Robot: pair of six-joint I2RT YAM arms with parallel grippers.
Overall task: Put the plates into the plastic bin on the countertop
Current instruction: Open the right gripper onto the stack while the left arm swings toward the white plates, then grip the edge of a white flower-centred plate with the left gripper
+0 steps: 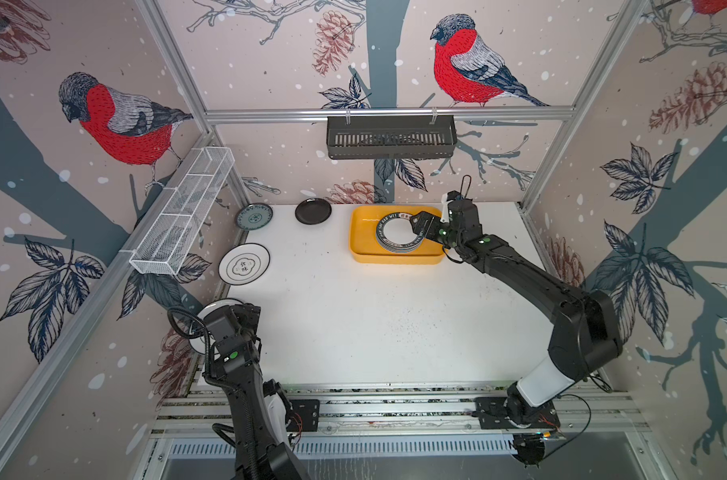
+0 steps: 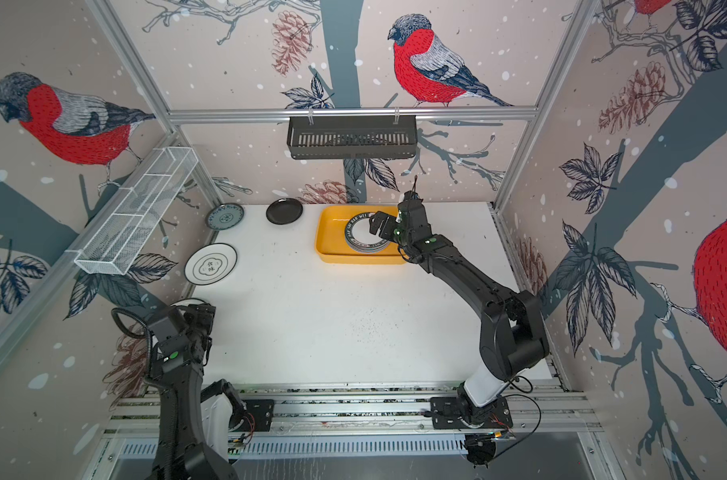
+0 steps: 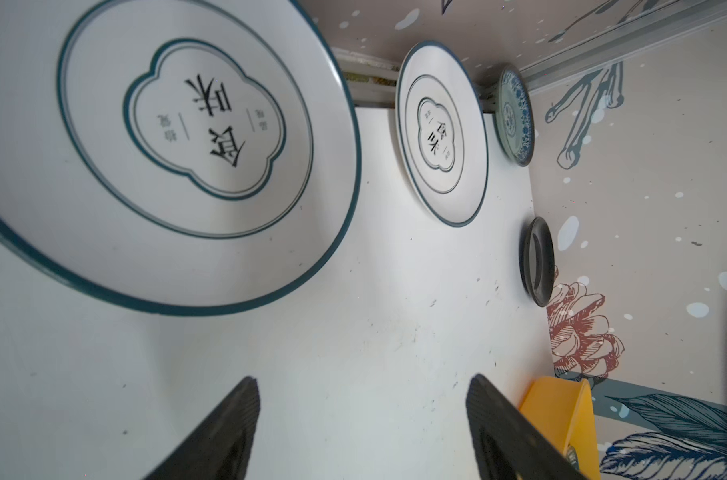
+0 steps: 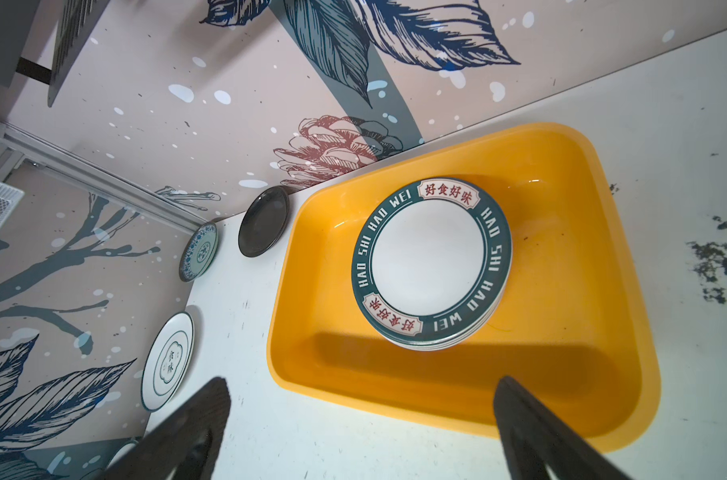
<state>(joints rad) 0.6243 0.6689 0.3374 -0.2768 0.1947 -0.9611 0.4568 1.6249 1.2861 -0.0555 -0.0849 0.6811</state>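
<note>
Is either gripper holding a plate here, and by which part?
Nothing is held. The left gripper stands open near a white plate; the right gripper stands open over the bin and its stack.

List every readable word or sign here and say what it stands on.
"HAO SHI HAO WEI": twice round the dark green rim of the top plate stacked in the yellow bin.
"好食好味": red, on two cream labels on that same rim.
"食味": black, at the centre of the near white plate and the far white plate.
Small characters flanking "食味": too small to read.
</note>
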